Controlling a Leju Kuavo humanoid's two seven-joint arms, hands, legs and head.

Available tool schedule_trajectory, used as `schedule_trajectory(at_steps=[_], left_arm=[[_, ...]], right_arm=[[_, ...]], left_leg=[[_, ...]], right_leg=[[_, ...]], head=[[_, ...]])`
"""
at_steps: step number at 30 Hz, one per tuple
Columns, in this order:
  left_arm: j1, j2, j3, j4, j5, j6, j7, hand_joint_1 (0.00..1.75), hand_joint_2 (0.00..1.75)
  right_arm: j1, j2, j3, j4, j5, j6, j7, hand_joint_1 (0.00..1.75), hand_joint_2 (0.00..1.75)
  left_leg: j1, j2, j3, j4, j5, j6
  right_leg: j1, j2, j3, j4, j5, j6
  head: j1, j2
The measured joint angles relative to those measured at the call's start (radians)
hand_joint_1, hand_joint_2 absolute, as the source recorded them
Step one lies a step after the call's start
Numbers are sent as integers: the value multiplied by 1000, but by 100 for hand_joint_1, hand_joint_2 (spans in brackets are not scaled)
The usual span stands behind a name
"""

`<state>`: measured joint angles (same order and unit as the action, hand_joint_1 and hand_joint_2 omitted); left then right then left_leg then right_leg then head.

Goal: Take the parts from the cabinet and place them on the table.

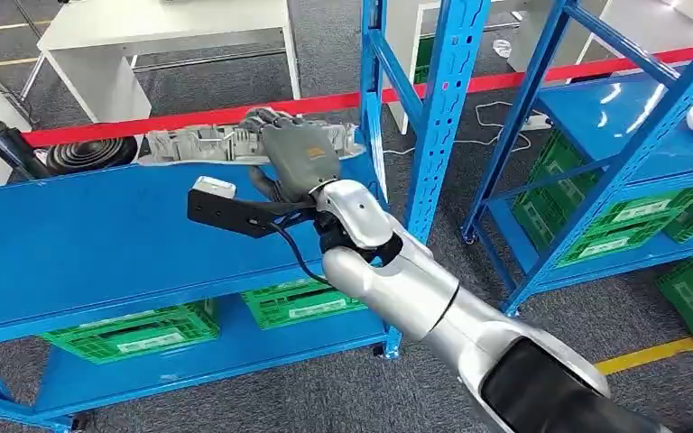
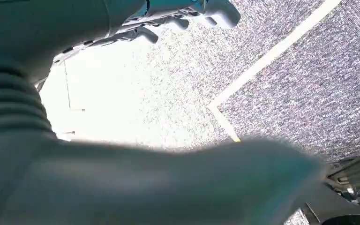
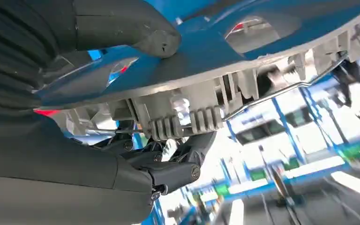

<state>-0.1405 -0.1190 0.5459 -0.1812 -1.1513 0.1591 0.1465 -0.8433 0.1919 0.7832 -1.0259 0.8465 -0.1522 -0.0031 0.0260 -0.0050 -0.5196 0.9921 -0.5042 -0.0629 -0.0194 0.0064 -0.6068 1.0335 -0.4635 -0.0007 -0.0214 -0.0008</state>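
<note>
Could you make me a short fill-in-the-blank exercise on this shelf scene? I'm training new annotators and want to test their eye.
1. The right hand grips a long ____ plastic part.
2. That part lies on a ____ shelf.
3. Beside the part's far end sits a ____ ribbed coil.
4. Under the shelf stand ____ crates.

Missing words: grey; blue; black; green

Warehouse: blue racks [image 1: 442,108], green crates [image 1: 135,332]
</note>
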Motion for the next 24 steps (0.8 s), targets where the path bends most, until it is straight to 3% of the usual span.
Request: schedule_trajectory(at_steps=[1, 2, 10, 11, 24], left_arm=[[0, 0, 1, 0, 0, 1, 0, 0, 175], [0, 0, 2, 0, 0, 1, 0, 0, 0], [1, 0, 12, 0, 2, 8, 8, 0, 0], [1, 0, 13, 0, 2, 8, 8, 0, 175], [2, -1, 19, 0, 3, 23, -15, 0, 175]], right_arm=[[-2, -5, 0, -22, 2, -1, 0, 175, 175], [-2, -8, 0, -37, 6, -1, 0, 175, 175], [2, -27, 0, -129, 47, -33, 0, 175, 175], [2, -28, 0, -135, 48, -34, 2, 175, 175], [26, -53, 7, -251, 75, -61, -6, 175, 175]], left_leg=[[0, 0, 0, 0, 0, 0], [0, 0, 0, 0, 0, 0], [0, 0, 0, 0, 0, 0], [0, 0, 0, 0, 0, 0], [0, 0, 0, 0, 0, 0]], right_leg=[[0, 0, 0, 0, 0, 0], [0, 0, 0, 0, 0, 0], [0, 0, 0, 0, 0, 0], [0, 0, 0, 0, 0, 0], [0, 0, 0, -1, 0, 0]], head=[[0, 0], [0, 0], [0, 0], [0, 0], [0, 0]])
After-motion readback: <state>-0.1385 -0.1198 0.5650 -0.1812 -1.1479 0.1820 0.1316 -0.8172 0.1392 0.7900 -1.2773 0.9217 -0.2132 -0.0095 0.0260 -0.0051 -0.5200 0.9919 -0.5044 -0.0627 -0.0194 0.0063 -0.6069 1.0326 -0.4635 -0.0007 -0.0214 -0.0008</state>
